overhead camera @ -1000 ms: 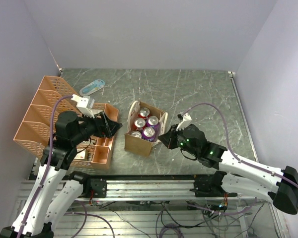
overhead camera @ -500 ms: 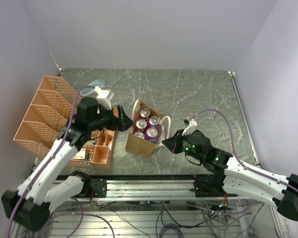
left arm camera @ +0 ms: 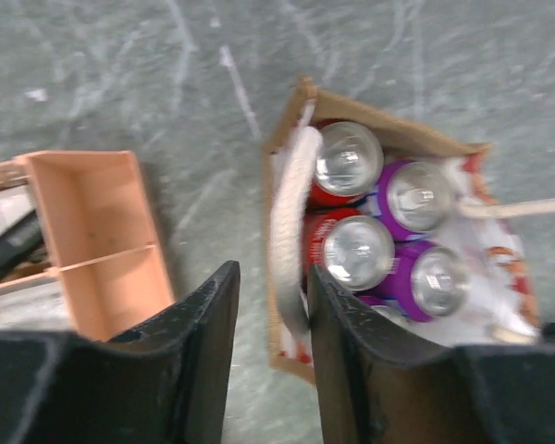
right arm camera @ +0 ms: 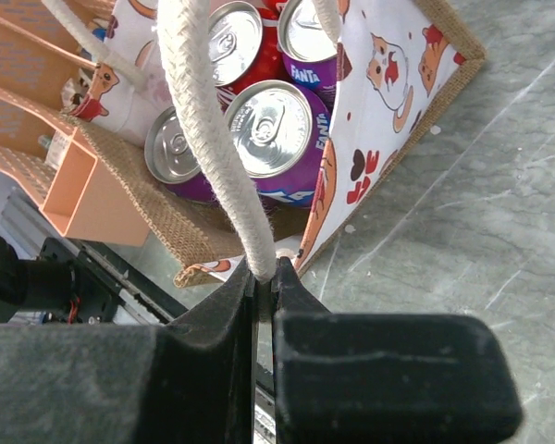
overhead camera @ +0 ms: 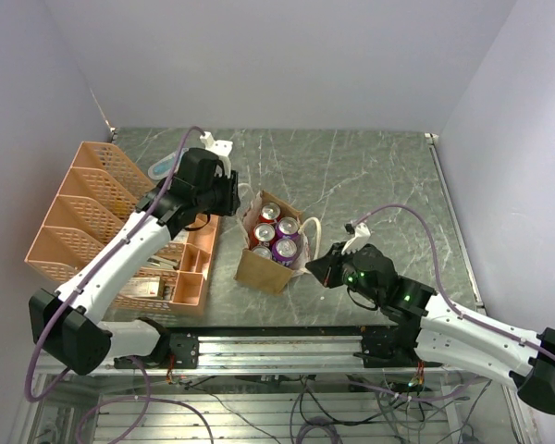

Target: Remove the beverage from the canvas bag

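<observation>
Cans [left arm camera: 356, 250] stand upright, tops up, in the canvas bag [overhead camera: 257, 270], just ahead and right of the left gripper [left arm camera: 270, 277], fingers spread; right gripper [right arm camera: 262, 273] pinches a rope handle [right arm camera: 203, 120], and the left gripper is closing on the other one.

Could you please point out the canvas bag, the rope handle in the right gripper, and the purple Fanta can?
canvas bag [overhead camera: 258, 268]: top external view, on its brown near side.
rope handle [right arm camera: 203, 111]: right wrist view, on the cord's middle stretch.
purple Fanta can [right arm camera: 270, 123]: right wrist view, on its silver lid.
</observation>
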{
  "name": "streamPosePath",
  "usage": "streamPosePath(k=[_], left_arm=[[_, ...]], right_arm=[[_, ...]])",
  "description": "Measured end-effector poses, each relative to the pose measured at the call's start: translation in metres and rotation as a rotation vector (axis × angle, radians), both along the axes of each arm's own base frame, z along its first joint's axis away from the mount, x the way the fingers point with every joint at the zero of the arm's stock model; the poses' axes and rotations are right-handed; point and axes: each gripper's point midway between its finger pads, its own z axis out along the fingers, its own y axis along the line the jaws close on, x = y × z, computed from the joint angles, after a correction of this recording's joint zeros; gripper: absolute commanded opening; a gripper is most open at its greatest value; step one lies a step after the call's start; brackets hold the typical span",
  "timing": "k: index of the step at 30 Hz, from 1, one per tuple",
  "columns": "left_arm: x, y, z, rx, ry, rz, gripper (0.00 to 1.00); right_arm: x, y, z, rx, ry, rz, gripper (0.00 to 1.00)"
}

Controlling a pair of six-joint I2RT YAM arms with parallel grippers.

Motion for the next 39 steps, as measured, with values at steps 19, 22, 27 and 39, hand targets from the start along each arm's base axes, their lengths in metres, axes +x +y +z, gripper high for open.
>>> streamPosePath(k=[19,22,27,39], left_arm=[[-0.007,0.040,-0.040,0.213,-0.035,0.020,0.07],[-0.007,0.038,-0.043,0.217,-0.028,0.007,0.07],[-0.006,0.036,-0.056,0.237,0.006,-0.006,0.07],[-0.005,0.035,-0.063,0.252,0.025,-0.020,0.07]], right_arm=[[0.009,-0.026,-0.011,-0.180,0.076,-0.139,0.58],[0.011,-0.038,0.006,-0.233,0.049,-0.158,0.70],[0.015,-0.053,0.049,-0.272,-0.016,-0.182,0.73],[0.064,0.014,0.133,-0.421,-0.105,-0.063,0.66]])
